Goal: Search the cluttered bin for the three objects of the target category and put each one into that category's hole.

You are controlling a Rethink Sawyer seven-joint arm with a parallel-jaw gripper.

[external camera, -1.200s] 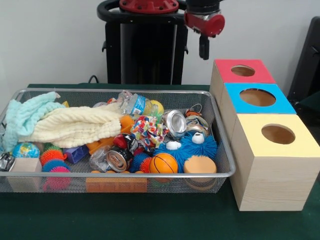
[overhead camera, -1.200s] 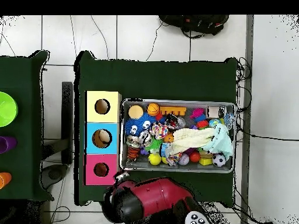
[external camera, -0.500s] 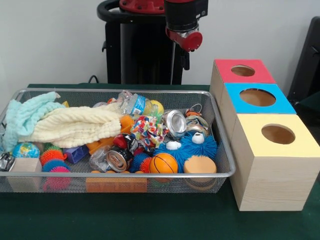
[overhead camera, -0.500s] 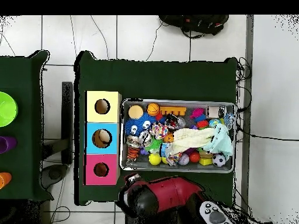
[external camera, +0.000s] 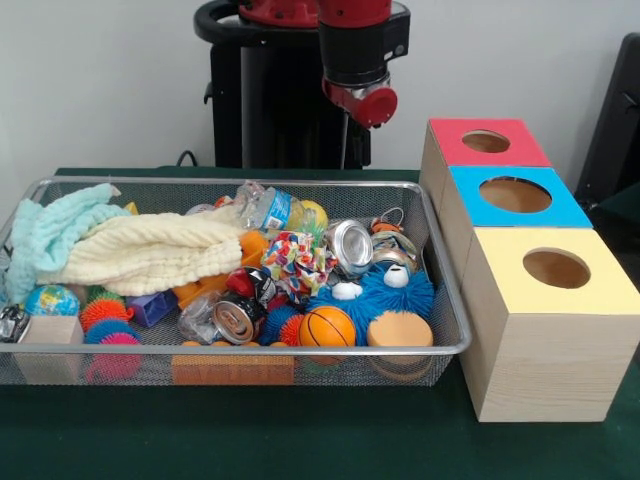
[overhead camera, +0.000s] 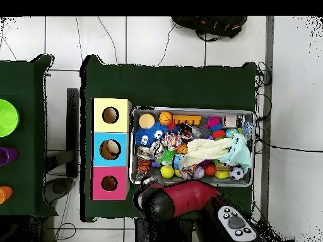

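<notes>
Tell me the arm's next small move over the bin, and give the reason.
Probably lower the arm toward the wire bin. It hangs high above the bin's far rim, holding nothing visible, and many toys and cans still lie inside, such as the crushed can. Something pale shows inside the blue box's hole, so something may be sorted already.

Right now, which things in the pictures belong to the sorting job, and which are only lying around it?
Belong to the job:
- wire bin holding the clutter
- red-topped box, blue-topped box, yellow-topped box, each with a hole
- the arm above the bin's far side

Only lying about:
- green bowl on the side table
- cables on the floor
</notes>
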